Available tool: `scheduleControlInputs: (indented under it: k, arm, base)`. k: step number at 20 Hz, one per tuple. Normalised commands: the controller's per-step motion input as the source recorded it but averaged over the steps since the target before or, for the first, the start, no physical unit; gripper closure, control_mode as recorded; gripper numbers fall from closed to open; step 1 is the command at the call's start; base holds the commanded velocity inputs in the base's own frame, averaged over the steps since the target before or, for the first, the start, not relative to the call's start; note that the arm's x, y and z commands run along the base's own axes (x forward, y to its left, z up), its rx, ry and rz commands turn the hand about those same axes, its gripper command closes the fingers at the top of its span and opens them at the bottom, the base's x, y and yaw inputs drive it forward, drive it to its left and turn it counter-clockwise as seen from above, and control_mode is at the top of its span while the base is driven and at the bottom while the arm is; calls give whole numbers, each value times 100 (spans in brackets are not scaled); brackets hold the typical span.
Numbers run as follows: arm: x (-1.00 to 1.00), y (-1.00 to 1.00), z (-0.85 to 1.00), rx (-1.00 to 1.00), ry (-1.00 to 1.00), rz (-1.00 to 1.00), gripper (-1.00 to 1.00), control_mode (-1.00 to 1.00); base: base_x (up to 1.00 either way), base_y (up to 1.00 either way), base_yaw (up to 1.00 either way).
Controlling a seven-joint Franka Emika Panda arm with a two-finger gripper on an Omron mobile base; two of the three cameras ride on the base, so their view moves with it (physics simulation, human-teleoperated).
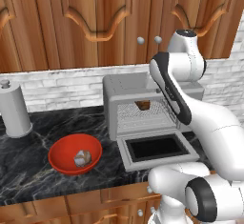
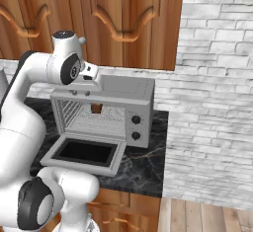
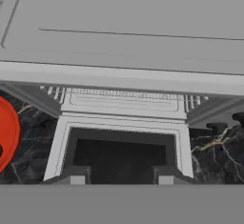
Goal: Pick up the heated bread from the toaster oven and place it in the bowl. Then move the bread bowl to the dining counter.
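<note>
On the oven (image 1: 143,105) rack, behind the dropped door (image 1: 157,148), the bread (image 1: 142,105) sits untouched, so the pick isn't done. The gripper (image 3: 118,178) hangs above the oven looking down over its top and open door, fingertips (image 3: 77,176) apart with nothing between them. The red bowl (image 1: 62,149) sits on the black counter (image 1: 28,170) left of the oven, holding just a pale roll (image 1: 82,158); by my read everything's left: grasp, drop in bowl, carry bowl to dining counter.

Base views flank arm, sharing toaster oven (image 1: 143,113); hand view looks down close over it.
</note>
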Motion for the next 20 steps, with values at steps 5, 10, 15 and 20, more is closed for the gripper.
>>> scheduleControlInputs:
  k: [5, 10, 15, 20]
  arm:
    - [-36, 15, -26, -2, -5, 0, -100, -100]
    - [-28, 9, -96, 6, -21, -2, -100, -100]
    - [3, 0, -88, 0, -45, -1, -100, -100]
    - [21, 0, -13, 0, -35, 0, -100, -100]
  base:
    - [0, 0, 0]
    - [0, 0, 0]
    - [0, 0, 0]
    - [0, 0, 0]
